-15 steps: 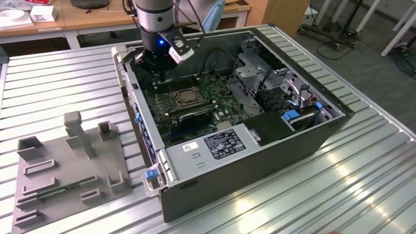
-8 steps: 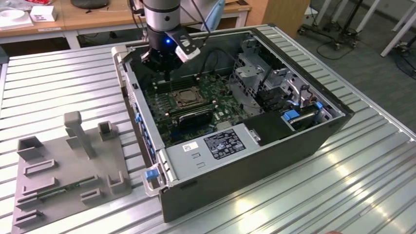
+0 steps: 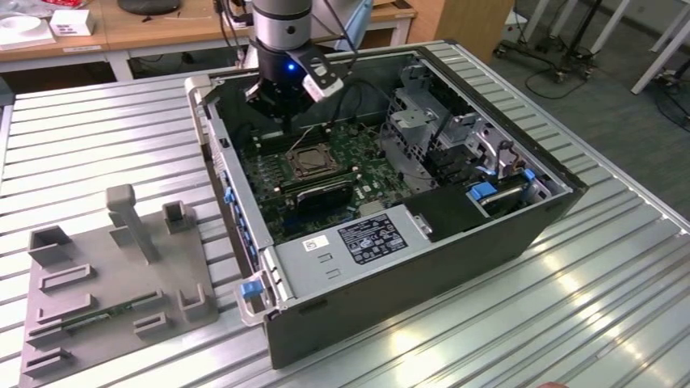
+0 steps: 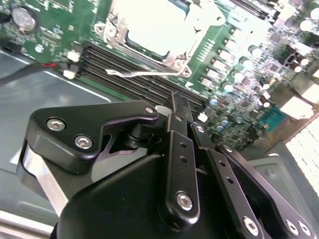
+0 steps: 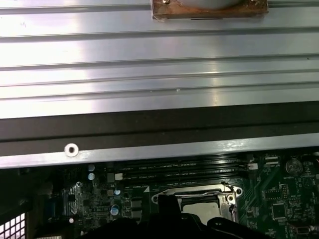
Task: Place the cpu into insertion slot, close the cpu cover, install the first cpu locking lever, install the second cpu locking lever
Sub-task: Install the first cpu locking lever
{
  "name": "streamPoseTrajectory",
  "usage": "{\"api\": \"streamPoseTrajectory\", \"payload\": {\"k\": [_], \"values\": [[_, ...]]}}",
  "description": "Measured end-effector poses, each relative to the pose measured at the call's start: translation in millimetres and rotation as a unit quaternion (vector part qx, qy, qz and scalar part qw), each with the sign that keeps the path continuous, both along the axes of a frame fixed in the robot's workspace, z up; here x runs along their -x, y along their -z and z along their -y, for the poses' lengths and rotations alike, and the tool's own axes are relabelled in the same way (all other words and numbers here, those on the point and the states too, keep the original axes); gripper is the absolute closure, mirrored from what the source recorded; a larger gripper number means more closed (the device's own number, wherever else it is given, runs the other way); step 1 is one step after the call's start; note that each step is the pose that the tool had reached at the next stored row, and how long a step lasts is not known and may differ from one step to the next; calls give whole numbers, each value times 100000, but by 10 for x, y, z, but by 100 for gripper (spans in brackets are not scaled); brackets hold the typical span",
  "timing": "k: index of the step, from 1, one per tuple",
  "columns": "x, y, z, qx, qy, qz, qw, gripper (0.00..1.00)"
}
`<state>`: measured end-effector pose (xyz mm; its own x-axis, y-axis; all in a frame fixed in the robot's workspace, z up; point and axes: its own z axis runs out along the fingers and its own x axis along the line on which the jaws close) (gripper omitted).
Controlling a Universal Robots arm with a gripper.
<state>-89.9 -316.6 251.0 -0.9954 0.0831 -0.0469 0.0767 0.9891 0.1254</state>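
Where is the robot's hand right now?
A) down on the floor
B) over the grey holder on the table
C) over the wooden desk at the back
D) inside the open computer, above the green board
D: in the exterior view the gripper hangs inside the open computer case, above the green board and near the cpu, well apart from the grey holder.

Looking over a ribbed metal surface (image 3: 506,323) gleaming with glare, facing wooden desks (image 3: 161,31) beyond, and taking in grey floor (image 3: 615,97) with wheeled stands (image 3: 536,61) at the exterior view's right.
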Motion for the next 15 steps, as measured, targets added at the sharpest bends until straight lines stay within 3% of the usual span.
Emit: {"api": "streamPoseTrajectory", "payload": {"k": [6, 12, 15], "values": [[-43, 2, 3, -43, 8, -58, 100000, 89], [-44, 34, 60, -269, -1, -56, 100000, 89], [-51, 45, 66, -385, -2, -60, 99999, 89]]}}
